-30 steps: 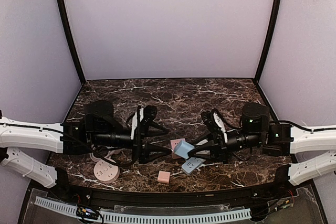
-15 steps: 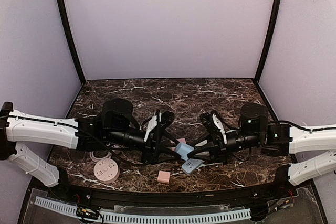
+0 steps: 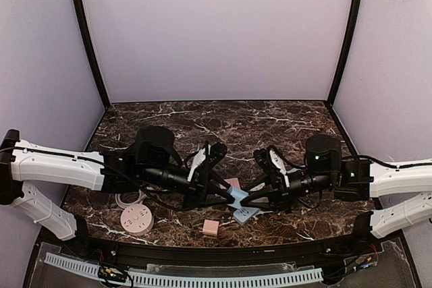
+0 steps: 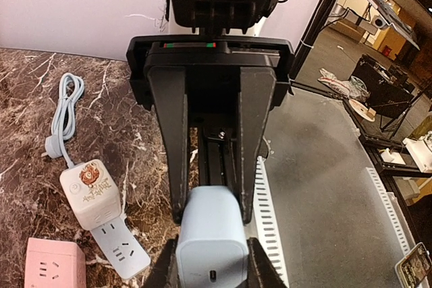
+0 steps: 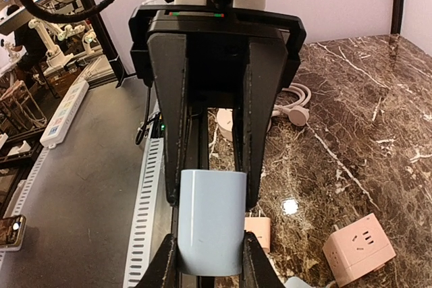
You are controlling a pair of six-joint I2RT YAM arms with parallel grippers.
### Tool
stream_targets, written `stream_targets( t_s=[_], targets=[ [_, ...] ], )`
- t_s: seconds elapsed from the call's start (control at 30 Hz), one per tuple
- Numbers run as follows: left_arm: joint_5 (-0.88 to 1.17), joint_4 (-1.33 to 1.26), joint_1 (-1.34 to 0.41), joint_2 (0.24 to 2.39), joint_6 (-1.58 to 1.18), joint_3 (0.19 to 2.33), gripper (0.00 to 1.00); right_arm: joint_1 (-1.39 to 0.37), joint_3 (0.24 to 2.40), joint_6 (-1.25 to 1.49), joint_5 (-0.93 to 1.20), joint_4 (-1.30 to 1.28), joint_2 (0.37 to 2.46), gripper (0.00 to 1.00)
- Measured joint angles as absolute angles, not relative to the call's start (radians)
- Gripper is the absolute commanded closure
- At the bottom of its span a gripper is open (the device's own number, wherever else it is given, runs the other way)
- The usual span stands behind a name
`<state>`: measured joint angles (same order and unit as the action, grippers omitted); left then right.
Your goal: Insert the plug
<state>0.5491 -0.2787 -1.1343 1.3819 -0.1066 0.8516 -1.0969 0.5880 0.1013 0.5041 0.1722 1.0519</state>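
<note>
The plug (image 3: 237, 197) is a light-blue block held in the air over the front middle of the table, and both grippers meet at it. My left gripper (image 3: 229, 197) is shut on one end and my right gripper (image 3: 244, 200) is shut on the other. In the left wrist view the plug (image 4: 211, 234) fills the space between my left gripper's (image 4: 212, 268) fingers, with the right gripper (image 4: 211, 210) clamping its far end. In the right wrist view the plug (image 5: 210, 224) sits in my right gripper (image 5: 210, 261), and the left gripper (image 5: 211, 197) grips it from the other side. Its prongs are hidden.
Below the plug are a pink cube socket (image 3: 233, 183) and a pale blue-white socket (image 3: 246, 215). A small pink adapter (image 3: 210, 227) lies near the front edge. A round white socket (image 3: 137, 219) is at the front left. A white cube socket (image 4: 91, 193) with a blue cable lies nearby.
My left arm has reached right to the plug and its jaws have closed on it. The right gripper kept hold of the plug and barely moved.
</note>
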Motion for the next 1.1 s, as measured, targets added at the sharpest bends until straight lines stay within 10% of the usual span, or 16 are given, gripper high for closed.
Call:
stream_targets(
  t_s=[0.1,0.27,0.37,1.1],
  targets=[
    [0.557,-0.279,-1.134,1.385,-0.116,0.852,0.99,-1.097,0.588,0.102,0.504,0.170,1.053,0.92],
    [0.559,-0.290,-1.131,1.387,-0.135,0.852,0.99,-1.098,0.587,0.112,0.470,0.174,1.052,0.20],
    [0.557,-0.297,-1.137,1.390,-0.150,0.852,0.99,-1.100,0.587,0.124,0.399,0.172,1.048,0.04],
    [0.030,0.205,-1.223,1.578,-0.234,1.140,0.99,-1.100,0.708,0.451,-0.508,-0.294,0.964,0.01]
  ],
)
